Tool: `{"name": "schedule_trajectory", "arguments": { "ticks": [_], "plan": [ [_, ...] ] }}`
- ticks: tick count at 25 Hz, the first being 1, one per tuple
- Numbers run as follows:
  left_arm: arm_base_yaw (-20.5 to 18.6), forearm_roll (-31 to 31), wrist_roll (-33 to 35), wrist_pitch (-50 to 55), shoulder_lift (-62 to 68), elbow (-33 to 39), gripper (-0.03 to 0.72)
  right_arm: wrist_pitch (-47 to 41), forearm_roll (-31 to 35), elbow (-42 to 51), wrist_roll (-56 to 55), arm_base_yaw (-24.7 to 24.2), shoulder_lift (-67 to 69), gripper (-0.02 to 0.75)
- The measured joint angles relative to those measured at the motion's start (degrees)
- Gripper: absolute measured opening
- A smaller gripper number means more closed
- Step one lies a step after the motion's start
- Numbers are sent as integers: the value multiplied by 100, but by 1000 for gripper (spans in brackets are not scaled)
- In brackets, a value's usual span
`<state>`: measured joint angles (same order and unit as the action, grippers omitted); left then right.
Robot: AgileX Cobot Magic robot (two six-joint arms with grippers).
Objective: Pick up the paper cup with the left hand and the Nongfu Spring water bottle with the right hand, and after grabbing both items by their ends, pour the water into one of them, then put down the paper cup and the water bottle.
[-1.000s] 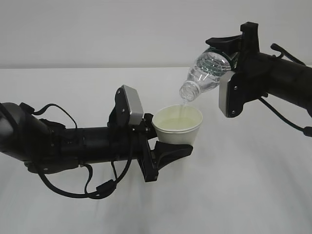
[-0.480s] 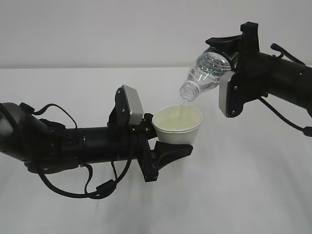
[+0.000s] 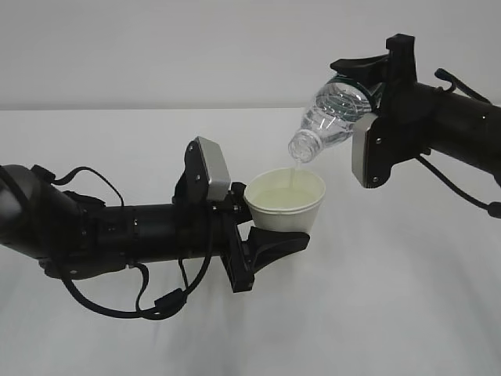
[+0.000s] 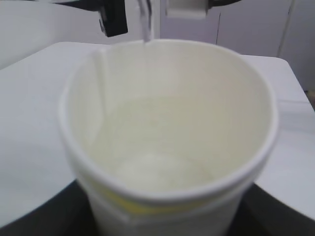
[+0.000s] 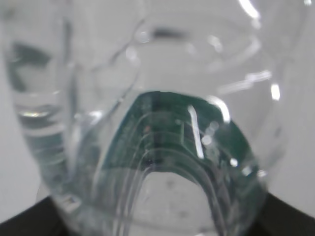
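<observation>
My left gripper [image 3: 270, 227] is shut on the paper cup [image 3: 285, 202], held upright above the table at the middle of the exterior view. The cup [image 4: 167, 142] fills the left wrist view, pale yellowish inside with water at its bottom. My right gripper [image 3: 362, 78] is shut on the base end of the Nongfu Spring water bottle [image 3: 333, 116], which tilts mouth-down to the left over the cup. A thin stream of water [image 3: 295, 174] falls from the mouth into the cup. The bottle [image 5: 157, 128] fills the right wrist view, its green label showing through the clear plastic.
A white table [image 3: 407, 313] lies under both arms, with a plain white wall behind. The left arm's loose cables [image 3: 149, 301] hang close to the tabletop.
</observation>
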<state>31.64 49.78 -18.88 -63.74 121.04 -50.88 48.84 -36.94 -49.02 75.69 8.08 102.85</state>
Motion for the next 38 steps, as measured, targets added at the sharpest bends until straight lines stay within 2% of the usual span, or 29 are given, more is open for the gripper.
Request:
{"name": "schedule_trajectory", "arguments": {
  "ticks": [24,38],
  "plan": [
    [0,0,0,0,0,0,423,10,1,0,27,0,-127,447],
    [0,-18,0,0,0,0,421,-1,22,140,-360,0,-127,447]
  ]
}}
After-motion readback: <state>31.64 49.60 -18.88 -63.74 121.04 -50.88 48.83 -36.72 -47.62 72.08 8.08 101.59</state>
